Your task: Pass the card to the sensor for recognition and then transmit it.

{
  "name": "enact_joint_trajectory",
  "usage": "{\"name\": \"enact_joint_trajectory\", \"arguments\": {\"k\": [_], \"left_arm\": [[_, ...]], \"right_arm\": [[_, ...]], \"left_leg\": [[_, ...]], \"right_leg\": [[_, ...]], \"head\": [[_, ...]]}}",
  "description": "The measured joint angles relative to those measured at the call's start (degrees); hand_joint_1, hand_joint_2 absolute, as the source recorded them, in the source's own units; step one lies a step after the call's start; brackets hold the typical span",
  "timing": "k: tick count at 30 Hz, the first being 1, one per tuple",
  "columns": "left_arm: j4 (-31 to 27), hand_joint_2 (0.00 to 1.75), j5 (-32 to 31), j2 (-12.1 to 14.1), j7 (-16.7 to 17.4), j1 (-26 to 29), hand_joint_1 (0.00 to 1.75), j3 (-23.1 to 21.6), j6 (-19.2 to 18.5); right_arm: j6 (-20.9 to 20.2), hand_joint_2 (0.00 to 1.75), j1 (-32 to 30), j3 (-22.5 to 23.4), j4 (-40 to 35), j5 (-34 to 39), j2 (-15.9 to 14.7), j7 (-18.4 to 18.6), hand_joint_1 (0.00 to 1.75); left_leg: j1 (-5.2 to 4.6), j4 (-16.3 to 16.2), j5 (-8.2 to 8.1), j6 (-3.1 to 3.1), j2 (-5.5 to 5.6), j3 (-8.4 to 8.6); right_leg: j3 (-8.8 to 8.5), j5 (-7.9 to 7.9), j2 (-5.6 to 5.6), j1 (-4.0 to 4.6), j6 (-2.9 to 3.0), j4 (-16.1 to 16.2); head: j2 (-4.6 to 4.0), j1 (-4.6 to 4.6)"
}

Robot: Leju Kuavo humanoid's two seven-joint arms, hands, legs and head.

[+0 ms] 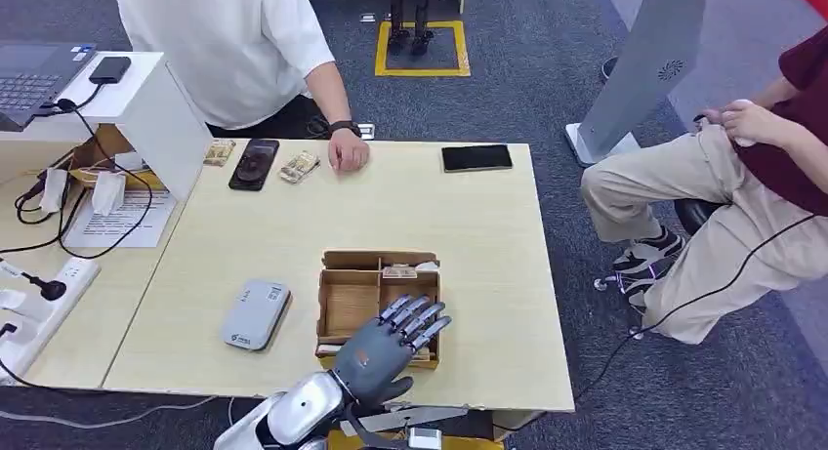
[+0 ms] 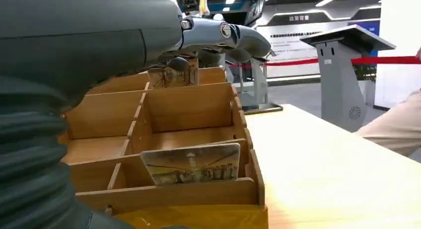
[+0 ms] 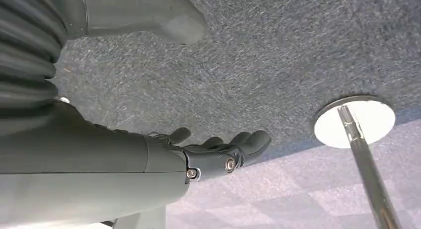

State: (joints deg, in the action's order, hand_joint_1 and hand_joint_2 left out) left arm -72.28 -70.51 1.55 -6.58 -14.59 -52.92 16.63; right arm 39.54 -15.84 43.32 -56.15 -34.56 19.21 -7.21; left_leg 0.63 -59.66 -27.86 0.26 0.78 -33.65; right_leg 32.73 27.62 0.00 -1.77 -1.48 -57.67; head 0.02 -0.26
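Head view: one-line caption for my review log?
Left hand hovers open over the wooden card box, grey sensor beside it.

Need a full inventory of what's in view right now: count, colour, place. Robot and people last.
Light wooden table: one, centre.
Compartmented wooden card box: one, brown, near table edge.
Picture card standing in the box's near compartment: one, brownish.
Cards at the box's far side: count unclear.
Grey rounded sensor pad: one, left of the box.
Black phones: two, far edge, one by the standing person, one further right.
Small card bundles: two, flanking the first phone.
White power strip: one, side table.
Grey kiosk stand: one, on the carpet.
People: one standing, one seated.
Left hand: grey, fingers spread over the box.
Right hand: hanging above the carpet.
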Motion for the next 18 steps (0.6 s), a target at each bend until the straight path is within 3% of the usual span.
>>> {"name": "enact_joint_trajectory", "arguments": {"k": [14, 15, 16, 17, 18], "left_arm": [[1.0, 1.75, -2.5, -0.2, 2.0, 0.0, 0.07, 0.0, -0.3], [1.0, 1.75, -2.7, -0.2, 2.0, 0.0, 0.16, 0.0, -0.2], [1.1, 1.75, -3.0, -0.2, 2.2, 0.0, 0.37, 0.0, -0.1], [1.1, 1.75, -3.1, -0.2, 2.4, 0.1, 0.79, 0.0, 0.0], [1.2, 1.75, -3.4, -0.2, 2.6, 0.1, 1.50, 0.0, 0.2]], "right_arm": [[0.0, 1.75, -1.6, -2.4, -2.3, -0.3, 0.2, 1.7, 0.00], [0.0, 1.75, -1.7, -2.5, -2.4, -0.4, 0.2, 1.9, 0.00], [0.0, 1.75, -1.7, -2.5, -2.4, -0.4, 0.2, 2.2, 0.00], [0.0, 1.75, -1.7, -2.5, -2.5, -0.4, 0.2, 2.3, 0.00], [0.0, 1.75, -1.7, -2.5, -2.5, -0.4, 0.2, 2.0, 0.00]], "left_leg": [[0.00, 0.0, 0.00, 0.00, -0.01, 0.00], [0.00, 0.0, 0.00, 0.00, 0.00, 0.00], [0.00, 0.0, 0.00, 0.00, -0.01, 0.00], [0.00, 0.0, 0.00, 0.00, 0.00, 0.00], [0.00, 0.0, 0.00, 0.00, 0.00, 0.00]], "right_leg": [[0.00, 0.00, 0.00, 0.00, 0.00, 0.0], [0.00, 0.00, 0.00, 0.00, 0.00, 0.0], [0.00, 0.00, 0.00, 0.00, 0.00, 0.0], [0.00, 0.00, 0.00, 0.00, 0.00, 0.0], [-0.01, 0.00, 0.00, 0.00, 0.00, 0.0]], "head": [[0.00, -0.02], [0.00, -0.02], [0.00, 0.00], [0.00, -0.02], [0.00, -0.02]]}}
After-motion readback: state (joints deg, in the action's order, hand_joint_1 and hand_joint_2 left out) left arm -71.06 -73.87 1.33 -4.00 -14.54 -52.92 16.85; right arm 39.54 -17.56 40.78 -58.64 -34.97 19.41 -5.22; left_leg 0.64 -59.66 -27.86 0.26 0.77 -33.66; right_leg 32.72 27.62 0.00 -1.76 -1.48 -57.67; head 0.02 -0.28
